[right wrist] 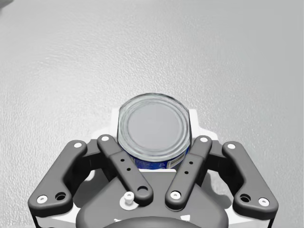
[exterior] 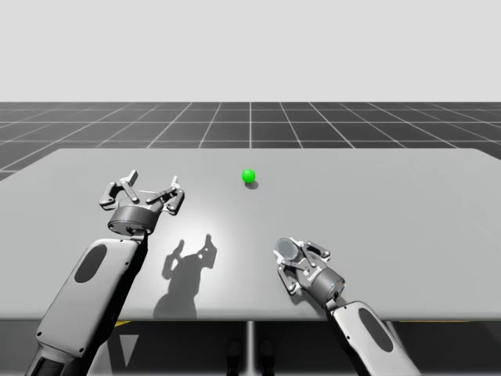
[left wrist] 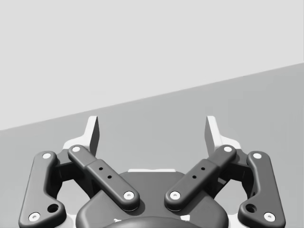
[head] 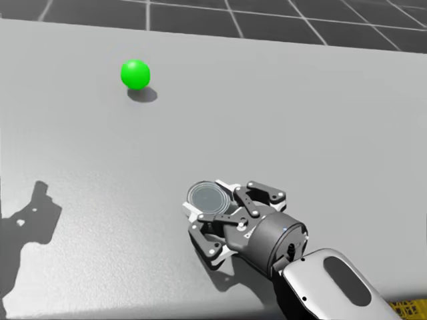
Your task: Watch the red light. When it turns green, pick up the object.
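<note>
Right wrist view: my right gripper (right wrist: 153,124) is clasping the blue can (right wrist: 154,130), silver-lidded, with both fingers pressing its sides from opposite flanks. The light (exterior: 249,175), a small ball, is glowing green on the table (exterior: 407,204), well apart from the can. Whether the can is resting on the surface or clearing it cannot be told. My left gripper (left wrist: 152,135) is hovering with jaws spread wide, holding nothing. Likely hazard: the fingers are bearing on a smooth curved wall, so a hurried or tilted lift risks the can slipping or twisting free.
</note>
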`<state>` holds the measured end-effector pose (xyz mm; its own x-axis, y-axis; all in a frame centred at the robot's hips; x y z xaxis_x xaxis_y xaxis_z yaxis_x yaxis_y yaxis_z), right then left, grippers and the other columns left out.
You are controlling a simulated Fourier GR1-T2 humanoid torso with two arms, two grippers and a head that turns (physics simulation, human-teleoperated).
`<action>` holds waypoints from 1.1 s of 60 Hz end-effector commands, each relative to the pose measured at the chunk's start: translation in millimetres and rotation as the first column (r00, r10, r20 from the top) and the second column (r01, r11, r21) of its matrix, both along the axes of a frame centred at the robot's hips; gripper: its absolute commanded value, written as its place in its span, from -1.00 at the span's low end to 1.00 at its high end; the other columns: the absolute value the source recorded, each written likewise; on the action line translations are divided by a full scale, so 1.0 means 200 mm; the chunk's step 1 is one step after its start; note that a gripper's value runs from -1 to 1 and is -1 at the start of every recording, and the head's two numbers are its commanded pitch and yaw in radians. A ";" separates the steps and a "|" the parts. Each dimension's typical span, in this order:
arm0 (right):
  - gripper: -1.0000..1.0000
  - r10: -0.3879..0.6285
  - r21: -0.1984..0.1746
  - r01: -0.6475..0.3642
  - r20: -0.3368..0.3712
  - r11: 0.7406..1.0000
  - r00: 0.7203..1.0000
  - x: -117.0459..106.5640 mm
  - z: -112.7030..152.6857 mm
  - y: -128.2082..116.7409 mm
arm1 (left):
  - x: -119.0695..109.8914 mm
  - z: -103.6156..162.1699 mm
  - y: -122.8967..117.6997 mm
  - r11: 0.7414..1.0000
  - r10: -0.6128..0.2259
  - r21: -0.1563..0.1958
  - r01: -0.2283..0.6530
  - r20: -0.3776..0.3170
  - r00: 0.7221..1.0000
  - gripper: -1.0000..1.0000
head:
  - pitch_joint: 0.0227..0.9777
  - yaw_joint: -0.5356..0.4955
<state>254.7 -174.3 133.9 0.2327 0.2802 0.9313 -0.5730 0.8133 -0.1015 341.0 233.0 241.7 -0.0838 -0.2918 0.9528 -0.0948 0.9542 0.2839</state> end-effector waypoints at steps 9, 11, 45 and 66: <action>0.92 -0.107 -0.041 0.106 -0.042 0.994 0.993 -0.02 -0.10 -0.05 | -0.01 0.00 0.00 1.000 0.000 0.001 0.000 -0.002 1.000 -1.00 | 0.22 -0.37; 0.94 -0.108 -0.041 0.107 -0.042 0.993 0.993 -0.02 -0.10 -0.05 | -0.01 0.00 0.00 1.000 0.000 0.001 0.000 -0.002 1.000 -1.00 | 0.17 -0.37; 0.99 -0.135 0.002 0.135 0.035 0.991 0.990 -0.01 0.02 -0.06 | -0.01 0.00 -0.01 1.000 0.001 0.002 -0.001 -0.002 1.000 -1.00 | -0.14 -0.38; 1.00 -0.220 0.112 0.200 0.208 0.973 0.953 0.05 0.42 -0.09 | -0.01 0.00 -0.01 1.000 0.000 0.004 0.000 -0.003 1.000 -1.00 | -0.12 -0.40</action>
<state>246.3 -183.3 175.3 0.1551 0.2119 0.9649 -0.5003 0.8591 -0.1083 338.8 232.0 240.9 -0.0809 -0.2946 0.9522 -0.0942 0.9533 0.2869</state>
